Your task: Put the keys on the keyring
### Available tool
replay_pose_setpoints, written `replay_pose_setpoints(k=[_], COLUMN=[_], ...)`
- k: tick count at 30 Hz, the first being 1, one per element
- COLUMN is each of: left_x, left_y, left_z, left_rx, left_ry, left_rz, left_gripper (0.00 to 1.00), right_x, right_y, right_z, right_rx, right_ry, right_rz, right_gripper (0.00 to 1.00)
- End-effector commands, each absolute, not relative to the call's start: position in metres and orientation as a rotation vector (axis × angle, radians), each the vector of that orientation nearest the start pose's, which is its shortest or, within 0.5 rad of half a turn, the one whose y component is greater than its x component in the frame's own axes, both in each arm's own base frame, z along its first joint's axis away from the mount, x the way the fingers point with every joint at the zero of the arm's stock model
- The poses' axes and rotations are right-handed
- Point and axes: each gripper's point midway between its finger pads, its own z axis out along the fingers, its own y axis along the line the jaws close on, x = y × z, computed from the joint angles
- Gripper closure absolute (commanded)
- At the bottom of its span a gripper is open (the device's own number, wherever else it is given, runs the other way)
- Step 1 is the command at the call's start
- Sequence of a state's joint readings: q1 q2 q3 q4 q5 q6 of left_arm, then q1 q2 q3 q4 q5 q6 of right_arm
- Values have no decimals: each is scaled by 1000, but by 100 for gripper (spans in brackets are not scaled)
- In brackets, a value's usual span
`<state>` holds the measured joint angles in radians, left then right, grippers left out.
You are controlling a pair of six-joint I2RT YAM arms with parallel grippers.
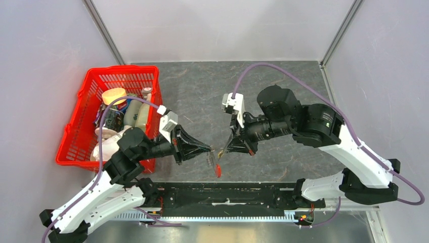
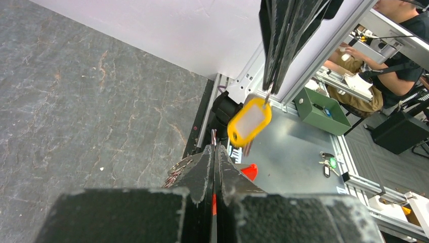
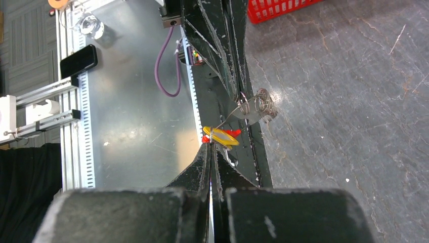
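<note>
- Reaching the left gripper (image 1: 208, 149) toward 3 o'clock over the table (image 1: 202, 91), with its jaws clamped fully together on the keyring (image 3: 259, 104) and its silvery loops bunched just beside the tips.
- Pointing the right gripper (image 1: 226, 150) toward 9 o'clock, with its jaws pinched tight, no gap showing, on the metal top of the yellow tag (image 2: 249, 121).
- Hanging that yellow tag tilted under the right tips, near the keyring.
- Stretching a thin wire from the loops toward the yellow tag; unable to tell whether it is joined there.
- Showing the red tag (image 1: 218, 170) at 6 o'clock of both tips, lower than them.
- Holding the two tips near each other, well above the middle of the table.
- Leaving the basket (image 1: 76, 126) at 9 o'clock, well apart.
</note>
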<state>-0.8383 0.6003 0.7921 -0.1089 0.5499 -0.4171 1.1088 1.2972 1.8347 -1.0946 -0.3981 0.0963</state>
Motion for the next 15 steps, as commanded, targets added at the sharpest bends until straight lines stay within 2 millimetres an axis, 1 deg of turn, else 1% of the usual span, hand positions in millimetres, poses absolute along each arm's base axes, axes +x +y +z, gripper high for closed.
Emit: replay_pose_setpoints(k=[1, 2, 4, 9, 15], left_x=[85, 86, 84, 85, 83], left_y=[-251, -251, -250, -251, -255], left_z=[371, 370, 372, 376, 377], left_rx=[828, 827, 827, 820, 832], left_ry=[1369, 1371, 1365, 1359, 1365], left_rz=[-1356, -1354, -1357, -1369, -1396], left_gripper=[98, 98, 98, 98, 98], right_x=[66, 65, 67, 74, 89], right_y=[292, 291, 290, 297, 301], right_z=[423, 426, 425, 401, 381], right_rx=[-1253, -1248, -1242, -1258, -1266], right_ry=[1776, 1768, 1775, 1845, 1889], right_rz=[1132, 1140, 1132, 1088, 981], right_gripper=[100, 100, 100, 100, 100])
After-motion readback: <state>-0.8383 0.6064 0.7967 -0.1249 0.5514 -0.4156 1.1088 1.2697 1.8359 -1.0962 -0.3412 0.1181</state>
